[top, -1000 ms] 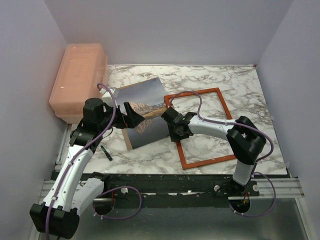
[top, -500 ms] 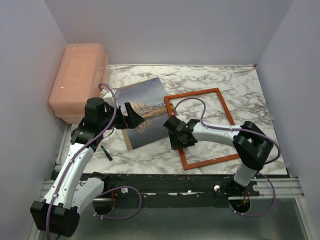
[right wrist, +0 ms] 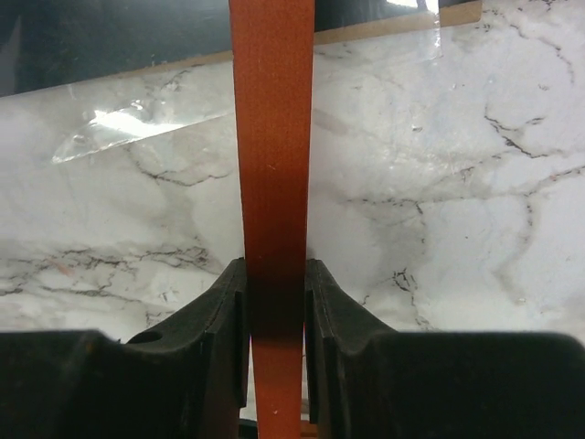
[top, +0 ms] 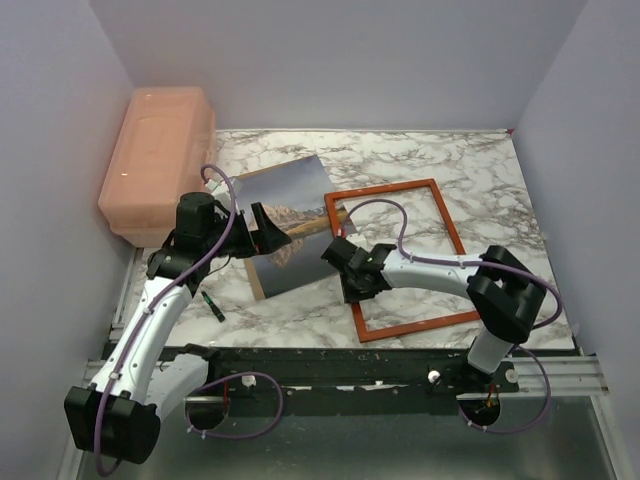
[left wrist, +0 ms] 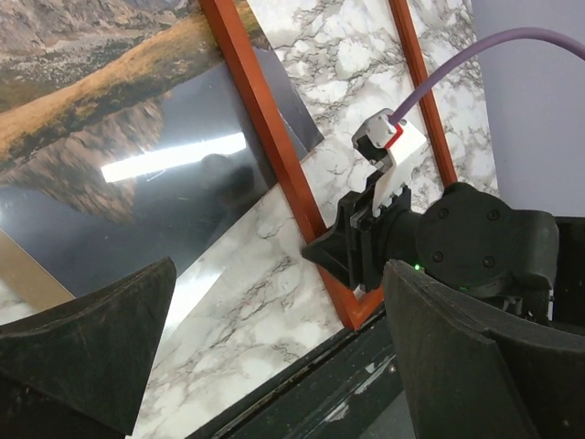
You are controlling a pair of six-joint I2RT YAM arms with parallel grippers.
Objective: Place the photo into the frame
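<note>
Right end effector [top: 352, 272] is clenched on the frame [top: 400, 255], and the right wrist view makes it plain: both dark pads [right wrist: 224, 320] press flat against the sides of the red-orange rail, which runs straight up between them. That's the frame's left rail, taken near its near corner. The rest of the frame sits on the marble counter [top: 400, 160], right of centre. Whether the gripped rail is raised off the stone, I can't tell from here.

Over to the left end effector [top: 268, 232]: released, jaws spread wide, nothing between them, hovering over the left part of the photo [top: 300, 195]. The photo lies face up, mountain and its reflection showing, on a brown backing board [top: 254, 283] whose edge peeks out at the near left. From the left wrist view, the frame's rail crosses over the photo's right corner, so the two overlap there; the print is not seated inside the frame.

Lettering: a white connector [left wrist: 388, 146] with a red mark sits on the right arm where the purple cable [top: 385, 205] plugs in, and any print on it is too small to read.

A translucent pink bin [top: 155, 160] stands at the far left, on the counter. A small dark pen [top: 212, 305] with a green band lies on the counter's near left.
</note>
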